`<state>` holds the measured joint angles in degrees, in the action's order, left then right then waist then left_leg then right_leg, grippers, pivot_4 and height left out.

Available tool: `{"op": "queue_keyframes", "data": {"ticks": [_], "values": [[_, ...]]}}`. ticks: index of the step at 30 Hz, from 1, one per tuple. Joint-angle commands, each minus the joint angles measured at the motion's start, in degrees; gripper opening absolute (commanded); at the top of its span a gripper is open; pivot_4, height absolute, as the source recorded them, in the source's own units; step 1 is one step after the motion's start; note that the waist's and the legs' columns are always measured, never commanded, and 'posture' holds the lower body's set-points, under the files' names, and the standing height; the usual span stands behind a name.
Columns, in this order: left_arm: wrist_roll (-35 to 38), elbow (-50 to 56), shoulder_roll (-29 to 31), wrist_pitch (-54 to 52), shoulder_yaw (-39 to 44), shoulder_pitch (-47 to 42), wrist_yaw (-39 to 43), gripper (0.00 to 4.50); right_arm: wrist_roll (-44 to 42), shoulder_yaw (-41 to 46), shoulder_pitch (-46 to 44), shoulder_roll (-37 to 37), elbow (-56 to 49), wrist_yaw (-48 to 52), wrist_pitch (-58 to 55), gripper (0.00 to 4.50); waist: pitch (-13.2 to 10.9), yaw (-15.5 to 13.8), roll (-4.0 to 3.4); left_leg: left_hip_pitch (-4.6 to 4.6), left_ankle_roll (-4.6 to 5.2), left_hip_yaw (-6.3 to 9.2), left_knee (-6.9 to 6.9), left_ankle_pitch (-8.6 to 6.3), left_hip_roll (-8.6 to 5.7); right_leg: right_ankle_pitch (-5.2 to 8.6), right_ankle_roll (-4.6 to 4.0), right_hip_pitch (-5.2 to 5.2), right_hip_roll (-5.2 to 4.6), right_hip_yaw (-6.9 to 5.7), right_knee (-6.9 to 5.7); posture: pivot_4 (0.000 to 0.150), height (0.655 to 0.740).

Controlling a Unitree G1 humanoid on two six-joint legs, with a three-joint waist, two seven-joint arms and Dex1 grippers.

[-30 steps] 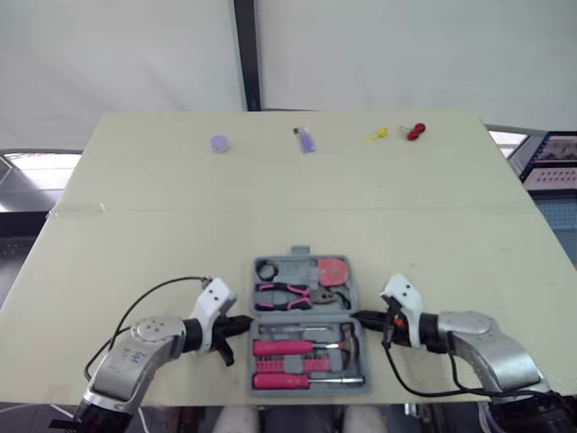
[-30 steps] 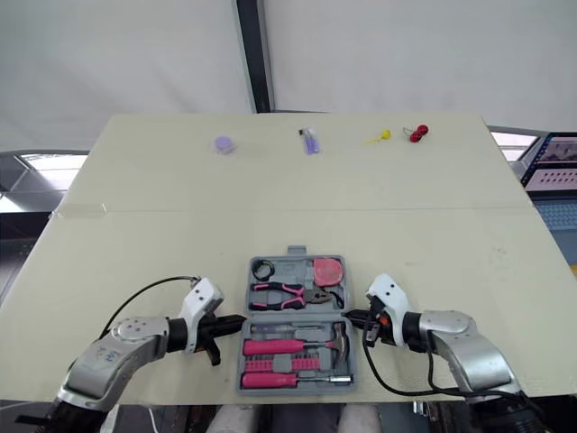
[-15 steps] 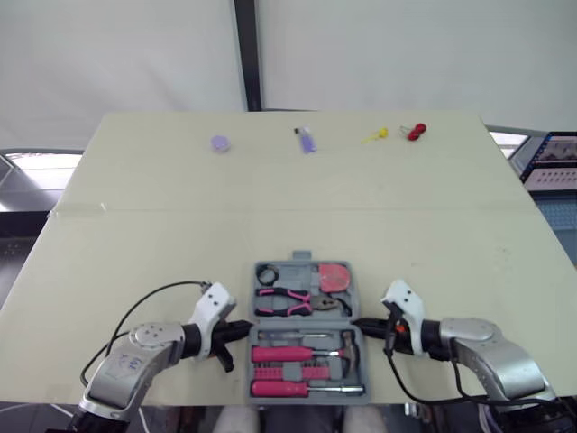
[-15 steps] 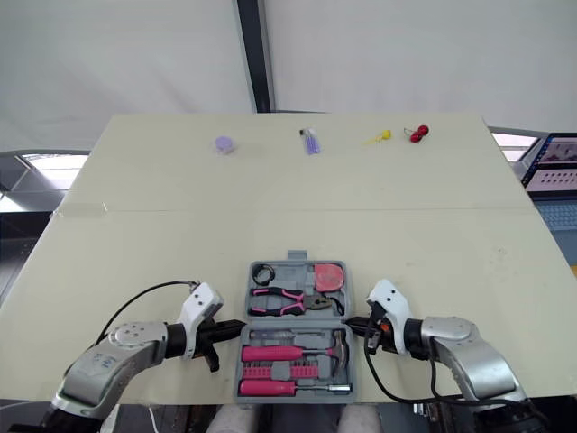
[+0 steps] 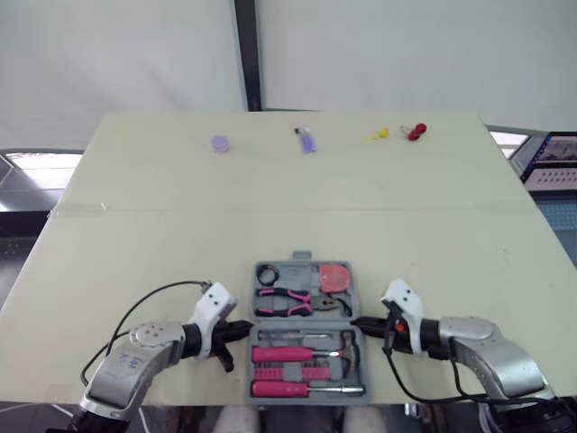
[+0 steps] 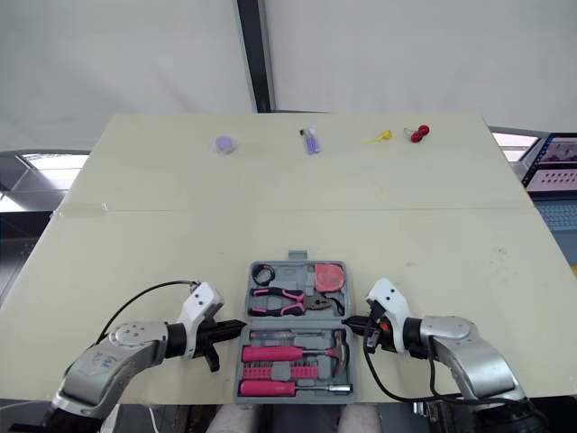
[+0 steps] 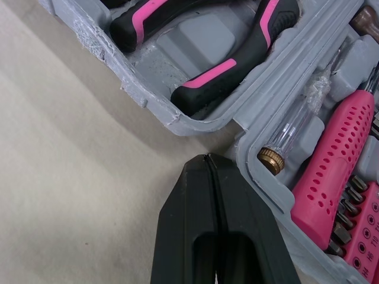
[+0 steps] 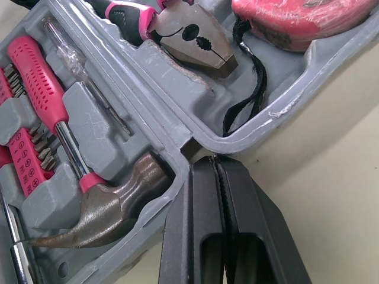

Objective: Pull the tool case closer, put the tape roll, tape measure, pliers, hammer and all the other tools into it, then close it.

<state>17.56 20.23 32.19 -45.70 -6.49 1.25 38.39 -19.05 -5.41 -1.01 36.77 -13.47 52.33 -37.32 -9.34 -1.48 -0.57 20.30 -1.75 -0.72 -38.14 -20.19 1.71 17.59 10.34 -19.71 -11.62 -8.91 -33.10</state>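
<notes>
Left hand [image 5: 242, 330] and right hand [image 5: 360, 322], both clenched empty, flank your open grey tool case [image 5: 297, 268] at its hinge; long axis runs away from you, pink tools [image 5: 281, 351] inside, at the tabletop's [image 5: 180, 207] near edge.

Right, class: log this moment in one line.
tool case: open, packed | left gripper: shut, tip at case's left edge | right gripper: shut, tip at case's right edge

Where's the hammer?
In the head view, the hammer lies in the case's near half, next to the bits, with its head at the right end, close to the right claw.
</notes>
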Motion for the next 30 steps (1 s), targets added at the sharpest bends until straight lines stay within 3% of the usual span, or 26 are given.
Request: {"op": "queue_keyframes", "data": {"ticks": [1, 21, 30], "values": [[0.91, 1.89, -0.32, 0.18, -0.79, -0.18, 0.25, 0.0, -0.41, -0.45, -0.72, -0.3, -1.06, -0.31, 0.73, 0.07, 0.0, 0.0, 0.0, 0.0, 0.0, 0.0, 0.0, 0.0, 0.0, 0.0, 0.0, 0.0, 0.0, 0.0, 0.0, 0.15, 0.74], [0.53, 1.15, 0.31, 0.69, -1.22, -0.43, 0.5, 0.0, -0.42, -0.58, -1.18, -0.28, -0.54, -0.49, 0.96, 0.07, 0.0, 0.06, 0.0, 0.0, 0.0, 0.0, 0.0, 0.0, 0.0, 0.0, 0.0, -0.01, 0.0, 0.0, 0.0, 0.15, 0.74], [1.91, -2.73, 5.34, 5.28, 7.9, 2.94, 3.51, 0.0, -1.35, 4.73, -1.8, 6.01, 1.26, 0.82, 0.9, 0.07, -0.01, 0.09, -0.02, 0.0, 0.0, -0.01, 0.01, 0.0, 0.01, 0.01, -0.02, -0.02, 0.0, 0.0, 0.01, 0.15, 0.74]]}}
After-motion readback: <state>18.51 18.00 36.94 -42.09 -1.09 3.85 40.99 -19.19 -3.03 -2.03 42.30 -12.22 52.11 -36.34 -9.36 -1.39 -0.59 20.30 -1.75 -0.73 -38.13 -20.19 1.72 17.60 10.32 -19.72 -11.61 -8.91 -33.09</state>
